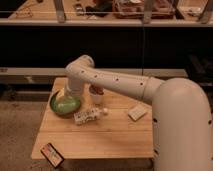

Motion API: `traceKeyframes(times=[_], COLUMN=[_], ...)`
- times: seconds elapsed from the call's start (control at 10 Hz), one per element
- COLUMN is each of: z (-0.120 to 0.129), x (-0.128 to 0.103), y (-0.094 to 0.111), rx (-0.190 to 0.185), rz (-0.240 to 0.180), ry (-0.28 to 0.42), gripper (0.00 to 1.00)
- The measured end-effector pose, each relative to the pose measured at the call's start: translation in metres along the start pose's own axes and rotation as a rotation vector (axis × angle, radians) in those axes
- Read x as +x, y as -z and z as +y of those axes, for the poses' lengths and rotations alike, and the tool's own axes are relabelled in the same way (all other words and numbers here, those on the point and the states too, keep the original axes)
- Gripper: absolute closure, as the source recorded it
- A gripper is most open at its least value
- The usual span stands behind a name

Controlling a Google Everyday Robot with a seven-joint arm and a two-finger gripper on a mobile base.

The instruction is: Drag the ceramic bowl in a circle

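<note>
- One gripper [62, 95] does this step. It hangs over the left-rear part of the bowl [66, 106], on an arm [115, 82] that reaches in from the right edge of the table [100, 142].
- Fingers: spread wide and clamped on nothing that shows. Whether a tip touches the bowl's inside cannot be told.
- Bowl position: flat on the table, close to the left edge and toward the rear-left corner.
- Recommended contact: set one finger against the inner wall below the rim. Press down lightly and push sideways rather than lift.
- Recommended path: a small, slow circle biased toward the table's middle, since the left edge is near.
- Obstacles: the cup [96, 95] stands just right of the bowl, and the bottle [89, 116] lies on its side just off the bowl's front-right. A wide sweep would likely strike either.
- Bowl: round and shallow, glossy green glaze with a darker rim. It is hard and slick, so it should slide easily but may skid away from a loose contact.
- Table: pale wood, matte and flat.
- Cup: small and white, with something red at the mouth.
- Other items: a pale flat pad [136, 112] lies toward the right edge, and a dark flat packet [52, 154] lies at the front-left corner.
</note>
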Motion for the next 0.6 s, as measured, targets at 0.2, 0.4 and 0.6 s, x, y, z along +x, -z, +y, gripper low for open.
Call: traceKeyframes(times=[0.2,0.4,0.6], z=[0.006,0.021,0.031], x=[-0.008,-0.005,0.004], y=[-0.029,-0.051,-0.069], rx=[0.006,-0.007,-0.025], rz=[-0.009,-0.005,0.0], ry=[0.002,-0.013,-0.043], gripper=[0.2,0.2,0.2])
